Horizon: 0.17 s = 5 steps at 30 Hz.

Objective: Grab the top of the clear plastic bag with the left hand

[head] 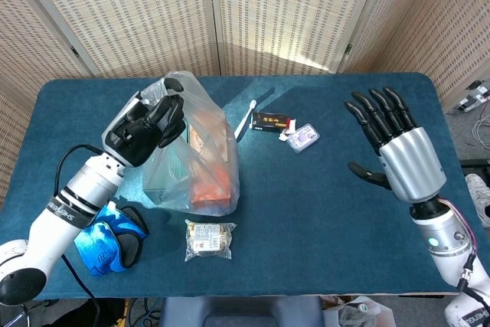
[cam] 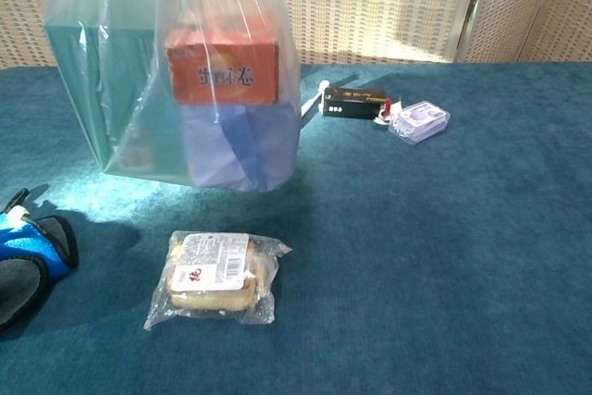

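My left hand [head: 145, 125] grips the gathered top of the clear plastic bag [head: 200, 160] and holds it up. In the chest view the clear plastic bag [cam: 185, 71] hangs above the blue table [cam: 444, 256], with an orange box [cam: 222, 69], a teal box and a blue item inside. The left hand itself is out of the chest view. My right hand [head: 398, 151] hovers open over the right side of the table, fingers spread, holding nothing.
A wrapped snack packet [cam: 217, 275] lies in front of the bag. A blue and black glove [head: 111, 239] lies at the front left. A black box [head: 273, 121], a small clear case [head: 304, 138] and a white toothbrush [head: 245, 116] lie at the back centre.
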Motion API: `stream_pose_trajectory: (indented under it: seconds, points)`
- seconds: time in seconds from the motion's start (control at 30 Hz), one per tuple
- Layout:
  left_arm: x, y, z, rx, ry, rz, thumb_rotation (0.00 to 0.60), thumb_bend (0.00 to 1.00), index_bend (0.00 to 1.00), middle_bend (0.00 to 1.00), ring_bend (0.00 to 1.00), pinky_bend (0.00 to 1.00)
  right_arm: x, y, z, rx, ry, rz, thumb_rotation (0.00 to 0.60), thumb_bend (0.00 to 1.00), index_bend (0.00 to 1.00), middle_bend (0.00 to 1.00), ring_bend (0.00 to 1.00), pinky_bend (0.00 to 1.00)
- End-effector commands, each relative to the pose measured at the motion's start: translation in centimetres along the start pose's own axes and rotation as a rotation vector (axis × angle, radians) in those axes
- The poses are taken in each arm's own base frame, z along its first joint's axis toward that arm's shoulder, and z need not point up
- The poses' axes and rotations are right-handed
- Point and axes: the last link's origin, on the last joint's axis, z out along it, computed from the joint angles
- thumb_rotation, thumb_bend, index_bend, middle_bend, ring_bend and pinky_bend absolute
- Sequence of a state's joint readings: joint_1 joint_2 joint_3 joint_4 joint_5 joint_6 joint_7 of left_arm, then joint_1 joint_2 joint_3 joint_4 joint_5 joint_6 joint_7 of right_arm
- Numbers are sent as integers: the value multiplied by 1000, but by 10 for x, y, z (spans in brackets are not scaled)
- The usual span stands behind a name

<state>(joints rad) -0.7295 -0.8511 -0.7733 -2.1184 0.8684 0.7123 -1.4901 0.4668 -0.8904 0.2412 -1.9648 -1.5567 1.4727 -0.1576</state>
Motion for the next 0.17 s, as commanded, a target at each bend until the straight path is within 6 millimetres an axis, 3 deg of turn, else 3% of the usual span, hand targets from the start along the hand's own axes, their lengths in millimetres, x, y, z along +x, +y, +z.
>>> stream_pose_trajectory:
  seconds: [0.03,0.17]
  points:
    - [-1,6,0,-14,4,1,600,494,433,714,790,920,0,2,-6,-10,1,3,600,0,0,53,0,50]
    - [-3,10,-1,-14,4,4,600,494,428,710,787,920,0,6,-13,-24,3,4,600,0,0,53,0,50]
